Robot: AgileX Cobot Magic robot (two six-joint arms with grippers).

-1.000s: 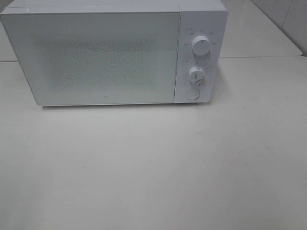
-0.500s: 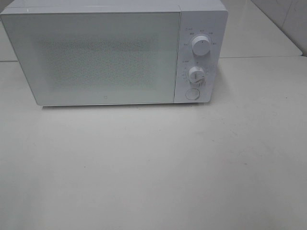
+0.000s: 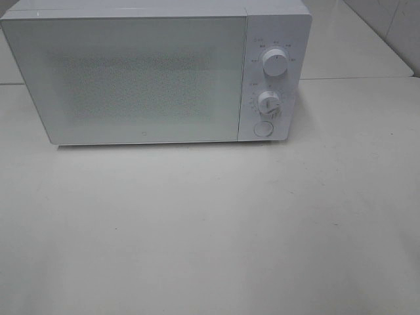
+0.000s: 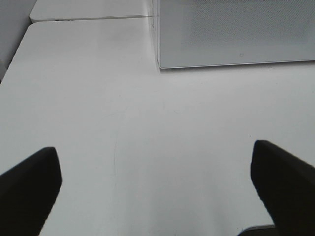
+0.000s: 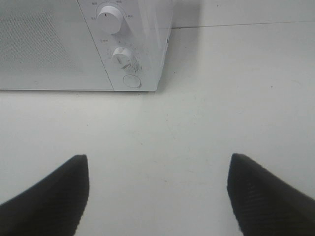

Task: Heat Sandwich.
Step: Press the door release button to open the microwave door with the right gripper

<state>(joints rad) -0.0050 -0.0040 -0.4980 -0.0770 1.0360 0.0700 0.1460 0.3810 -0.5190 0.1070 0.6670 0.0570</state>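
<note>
Currently facing a closed microwave (image 3: 151, 72) on the bench (image 3: 210, 230); sandwich nowhere in view, perhaps behind the frosted door, cannot tell; left claw (image 4: 155, 164) and right claw (image 5: 158, 164) spread wide, gripping nothing, hovering over bench; likely next: press round button (image 3: 262, 129) with right claw; approach squarely, push gently, avoid nudging the dial (image 3: 269, 102) just above.

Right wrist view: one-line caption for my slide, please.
Open right tool above the white table, facing the closed microwave's dials and round button.
</note>
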